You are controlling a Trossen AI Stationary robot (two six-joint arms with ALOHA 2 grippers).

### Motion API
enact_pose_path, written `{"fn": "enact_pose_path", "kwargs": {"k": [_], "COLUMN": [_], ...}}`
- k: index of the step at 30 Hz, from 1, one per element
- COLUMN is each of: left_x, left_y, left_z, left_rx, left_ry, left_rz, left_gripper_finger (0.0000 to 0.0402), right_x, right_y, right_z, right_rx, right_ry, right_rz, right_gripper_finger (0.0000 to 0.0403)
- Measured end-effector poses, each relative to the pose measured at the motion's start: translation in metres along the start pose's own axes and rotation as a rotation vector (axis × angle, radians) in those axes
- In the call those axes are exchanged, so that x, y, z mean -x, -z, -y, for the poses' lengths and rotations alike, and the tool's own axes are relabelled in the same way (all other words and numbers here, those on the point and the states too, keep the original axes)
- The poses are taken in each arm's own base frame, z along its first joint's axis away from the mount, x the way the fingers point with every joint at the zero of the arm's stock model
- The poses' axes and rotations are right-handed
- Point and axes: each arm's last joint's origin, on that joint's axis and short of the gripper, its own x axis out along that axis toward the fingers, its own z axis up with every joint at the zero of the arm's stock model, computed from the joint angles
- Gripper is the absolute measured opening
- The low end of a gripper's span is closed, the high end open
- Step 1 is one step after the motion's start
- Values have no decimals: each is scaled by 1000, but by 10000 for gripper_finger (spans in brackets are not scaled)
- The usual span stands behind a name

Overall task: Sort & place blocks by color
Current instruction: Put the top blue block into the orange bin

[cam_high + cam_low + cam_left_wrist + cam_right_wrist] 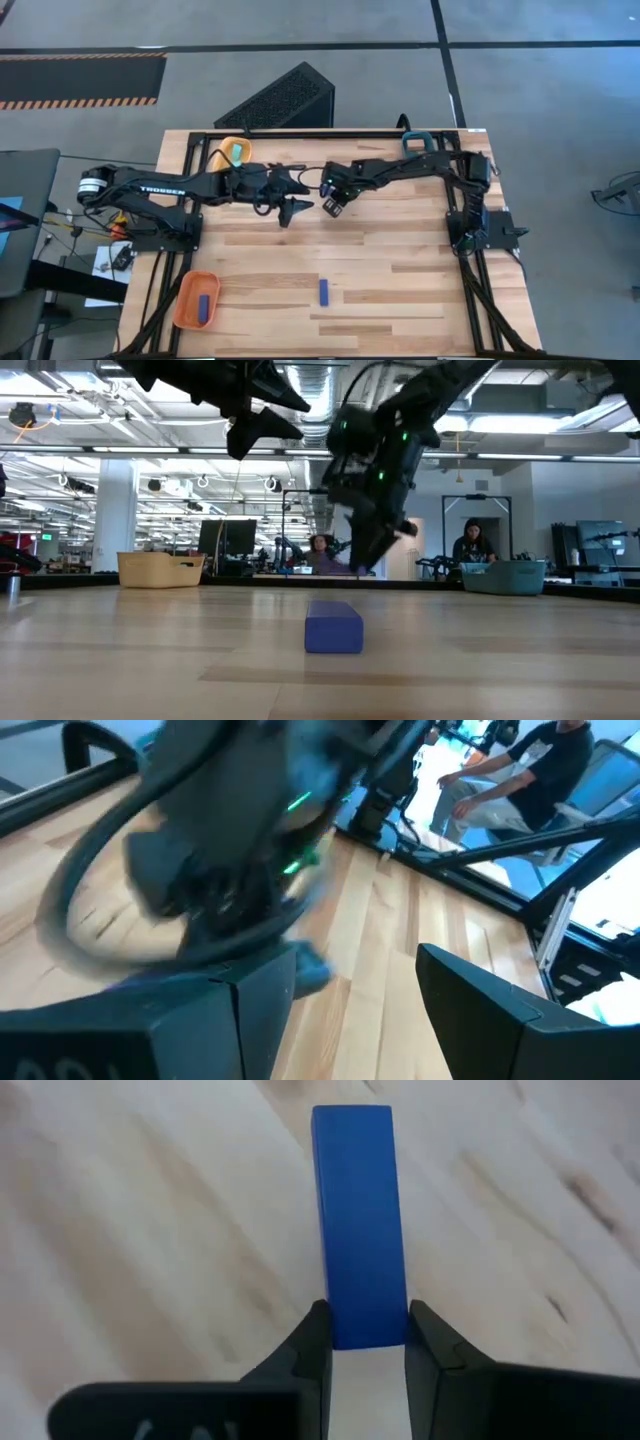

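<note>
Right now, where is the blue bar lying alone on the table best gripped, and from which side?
Grip the lone blue bar at its middle, from straight above, fingers on its two long sides: it lies flat, with bare table all around. The open left gripper is free; the right gripper holds another blue bar.

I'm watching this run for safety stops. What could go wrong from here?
1. The right end effector pinches the held bar only at one end, so it might pivot or slip out.
2. The open left end effector hangs close beside the right one over the table's middle, so the arms could collide.
3. The orange tray, with a second bar in it, lies on the left arm's side. Carrying the held bar there probably means reaching across that arm.
</note>
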Motion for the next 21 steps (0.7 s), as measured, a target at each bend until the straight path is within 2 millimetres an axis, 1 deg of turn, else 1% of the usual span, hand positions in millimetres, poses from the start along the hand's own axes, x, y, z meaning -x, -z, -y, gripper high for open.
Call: {"fn": "enact_pose_path", "kwargs": {"k": [2, 8, 11, 14, 17, 21], "left_x": [4, 13, 15, 16, 16, 13], "left_y": [1, -2, -6, -8, -11, -15], "left_z": [-1, -4, -8, -13, -19, -20], "left_rx": [2, 3, 12, 40, 95, 114], "left_ry": [-24, -128, -116, -101, -87, -38], "left_rz": [-15, 18, 27, 23, 31, 47], "left_gripper_finger": [208, 208, 208, 208, 208, 208], "right_x": [17, 65, 84, 93, 98, 109], "right_y": [2, 9, 17, 33, 51, 67], "right_z": [-9, -36, -43, -45, -45, -50], "right_rx": [12, 66, 53, 21, -2, -9], "right_ry": [9, 65, 126, 148, 109, 42], "right_rz": [34, 203, 290, 358, 421, 528], "right_gripper_finger": [76, 76, 76, 76, 76, 76]}}
